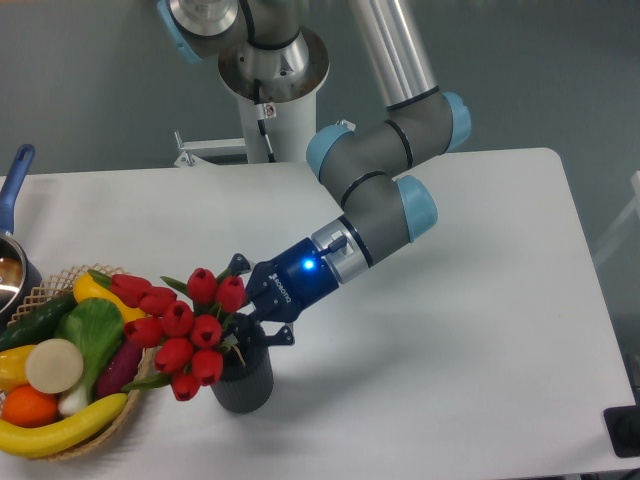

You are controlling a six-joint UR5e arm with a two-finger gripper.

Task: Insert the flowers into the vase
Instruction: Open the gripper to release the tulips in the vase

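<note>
Flowers (185, 335) lean out of the vase (243, 380) because the gripper (252, 318) holds their stems tight from the side.

Plain white desk (480, 330) with rounded corners, lit pretty evenly, only soft shadows on it. Behind it there's just a flat grey-teal wall (90, 80), nothing on it. A small white bracket (205, 152) sits at the desk's back edge, and something dark (622, 430) pokes in at bottom right.
</note>
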